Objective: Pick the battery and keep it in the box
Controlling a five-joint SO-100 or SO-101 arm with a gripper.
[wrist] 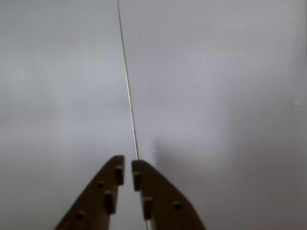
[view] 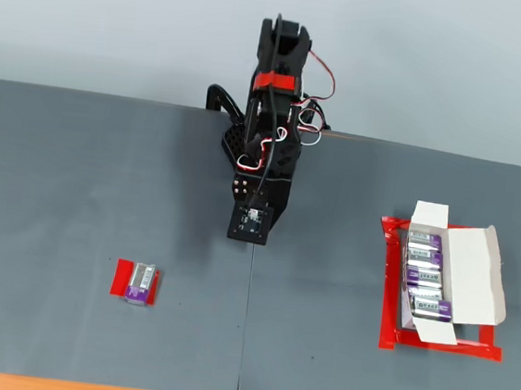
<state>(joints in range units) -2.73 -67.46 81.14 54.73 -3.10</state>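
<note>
A battery [view: 141, 283], silver-grey with one purple end, lies on a flat red tape mark at the front left of the grey mat in the fixed view. The white box [view: 473, 266] lies open at the right with several identical batteries [view: 427, 278] lined up inside. The black arm [view: 264, 158] is folded at the back centre, far from both. In the wrist view my gripper [wrist: 128, 164] has its two fingertips nearly touching, with nothing between them, above bare grey mat. Neither battery nor box shows in the wrist view.
A red tape frame [view: 390, 297] surrounds the box. A seam [view: 245, 324] between two grey mats runs from the arm to the front edge; it also shows in the wrist view [wrist: 128, 96]. Orange table edges show at the sides.
</note>
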